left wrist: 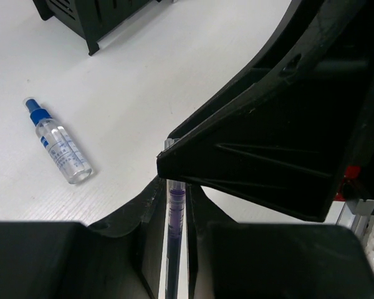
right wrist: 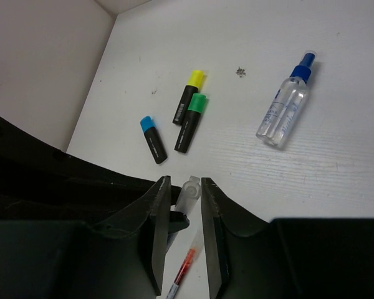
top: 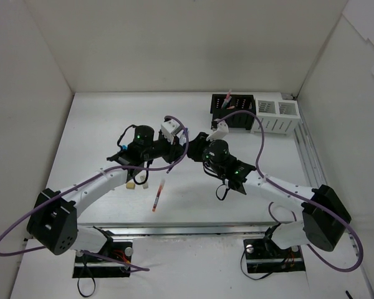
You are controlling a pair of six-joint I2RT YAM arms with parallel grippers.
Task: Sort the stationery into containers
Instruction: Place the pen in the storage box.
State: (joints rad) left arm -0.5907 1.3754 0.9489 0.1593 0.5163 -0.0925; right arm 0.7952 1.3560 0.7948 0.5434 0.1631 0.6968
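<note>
My left gripper (left wrist: 174, 193) is shut on a clear pen with purple ink (left wrist: 175, 215) and holds it above the table's middle (top: 182, 149). My right gripper (right wrist: 182, 187) faces it with its jaws open on either side of that pen's clear cap end (right wrist: 188, 194), with a gap on the left side. On the table lie a red pen (top: 158, 194), also in the right wrist view (right wrist: 184, 271), yellow-capped (right wrist: 189, 96), green-capped (right wrist: 191, 123) and blue-capped (right wrist: 153, 139) highlighters, and a clear blue-capped bottle (right wrist: 285, 109), also in the left wrist view (left wrist: 59, 146).
The black organiser (top: 234, 109) stands at the back with pens in it, the two white bins (top: 275, 115) to its right. A tan eraser (top: 130, 185) lies under the left forearm. Cables loop over both arms. White walls enclose the table.
</note>
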